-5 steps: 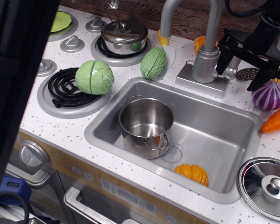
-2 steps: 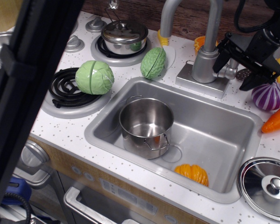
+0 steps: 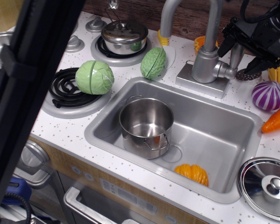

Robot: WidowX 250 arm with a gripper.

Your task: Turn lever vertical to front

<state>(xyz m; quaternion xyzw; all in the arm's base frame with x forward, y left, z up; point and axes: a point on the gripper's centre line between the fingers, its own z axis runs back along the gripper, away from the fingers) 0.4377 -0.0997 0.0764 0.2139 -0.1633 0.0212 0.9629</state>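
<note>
The slim silver-grey rod lever [image 3: 235,55] is standing upright right of the cylindrical tap body [image 3: 205,65]. The black pincer [image 3: 245,49] is straddling it; closure unclear. Stiff, slick metal: hold near the top.

Three pots [image 3: 146,125] [image 3: 124,36], one loose lid [image 3: 267,186], two cabbages [image 3: 94,77] [image 3: 153,62].

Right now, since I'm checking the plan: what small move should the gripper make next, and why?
Probably sweep toward the sink, pushing the lever forward. The lever stands upright beside the tap body, and the gripper has a finger on either side of it without clearly clamping it.
</note>
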